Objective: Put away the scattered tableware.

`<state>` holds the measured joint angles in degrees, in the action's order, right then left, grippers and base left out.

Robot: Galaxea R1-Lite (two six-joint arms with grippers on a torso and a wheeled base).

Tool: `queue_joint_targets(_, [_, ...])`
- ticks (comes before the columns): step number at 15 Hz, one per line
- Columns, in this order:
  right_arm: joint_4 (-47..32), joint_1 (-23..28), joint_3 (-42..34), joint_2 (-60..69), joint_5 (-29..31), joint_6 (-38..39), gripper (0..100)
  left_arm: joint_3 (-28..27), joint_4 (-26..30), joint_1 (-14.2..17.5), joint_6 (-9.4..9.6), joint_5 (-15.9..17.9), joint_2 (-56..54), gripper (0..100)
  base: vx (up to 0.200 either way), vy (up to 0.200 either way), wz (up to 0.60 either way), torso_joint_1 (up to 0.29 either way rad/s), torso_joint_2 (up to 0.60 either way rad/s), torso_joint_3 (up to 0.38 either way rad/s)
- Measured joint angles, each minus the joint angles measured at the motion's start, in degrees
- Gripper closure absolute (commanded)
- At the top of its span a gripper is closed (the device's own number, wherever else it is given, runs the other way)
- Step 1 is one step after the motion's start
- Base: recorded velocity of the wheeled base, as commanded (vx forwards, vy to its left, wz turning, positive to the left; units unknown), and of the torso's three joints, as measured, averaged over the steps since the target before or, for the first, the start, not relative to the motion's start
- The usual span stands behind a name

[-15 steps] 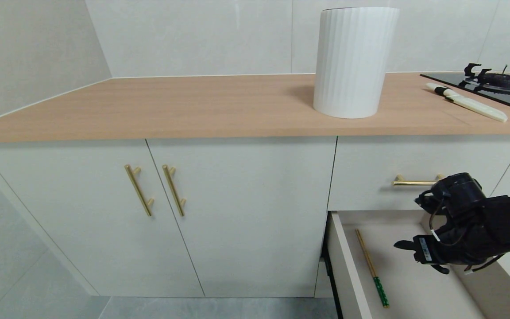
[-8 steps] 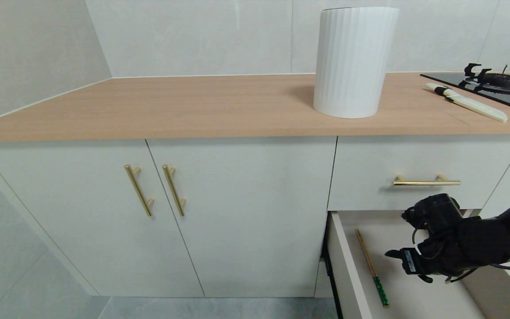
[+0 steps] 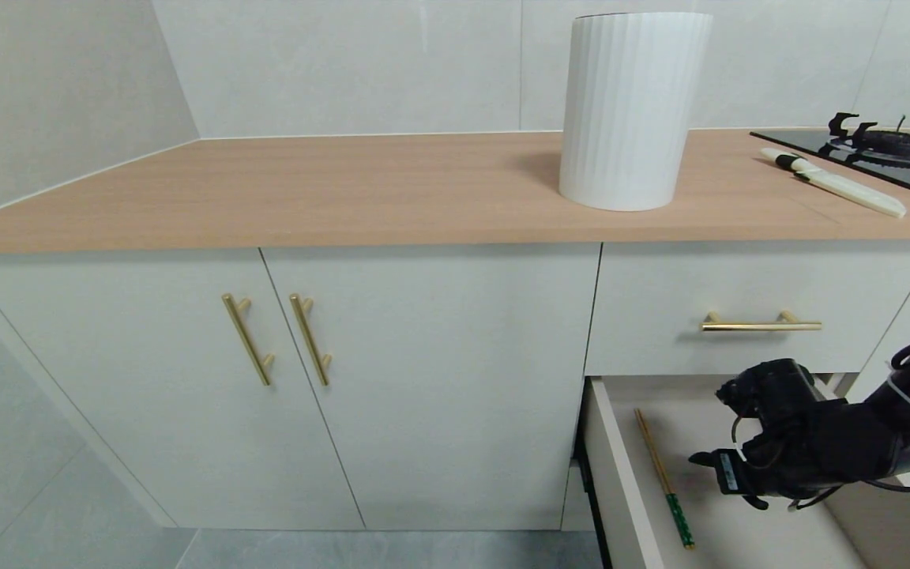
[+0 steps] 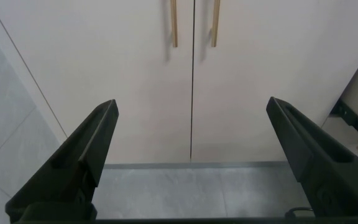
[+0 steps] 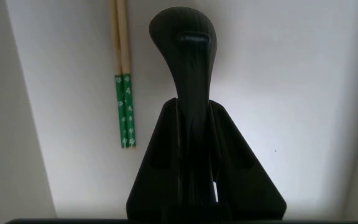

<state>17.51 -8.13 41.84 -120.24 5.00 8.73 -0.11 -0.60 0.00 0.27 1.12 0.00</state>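
A pair of wooden chopsticks (image 3: 663,478) with green ends lies along the left side of the open drawer (image 3: 609,450); the right wrist view shows the chopsticks (image 5: 123,74) beside my gripper. My right gripper (image 3: 739,474) hangs low over the drawer, shut on a black utensil (image 5: 185,43) with a rounded end that sticks out past the fingers (image 5: 160,143). In the head view the utensil's tip (image 3: 704,457) points toward the chopsticks. My left gripper (image 4: 191,109) stands open in front of the cabinet doors, with nothing between its fingers.
On the wooden counter (image 3: 344,190) stand a tall white ribbed container (image 3: 629,111) and, at the right, a white knife (image 3: 832,182) beside a black gas hob (image 3: 889,150). A shut drawer with a gold handle (image 3: 761,324) sits above the open one. Gold-handled double doors (image 3: 277,340) are to the left.
My right arm has come down and slightly left, lowering the black utensil into the open drawer. The chopsticks and the counter items have not moved.
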Motion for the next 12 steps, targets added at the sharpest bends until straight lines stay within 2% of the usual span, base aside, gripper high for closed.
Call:
queue_joint_targets(4, [6.5, 0.3, -1.3, -2.9, 0.1, -1.5, 100, 0.0, 0.0, 0.0, 0.00, 0.0, 0.0, 0, 0.000, 0.000, 0.00, 0.000, 0.00, 0.000])
queue_joint_targets(12, [8.9, 0.6, -1.8, -6.2, 0.1, -2.5, 100, 0.0, 0.0, 0.0, 0.00, 0.0, 0.0, 0, 0.000, 0.000, 0.00, 0.000, 0.00, 0.000])
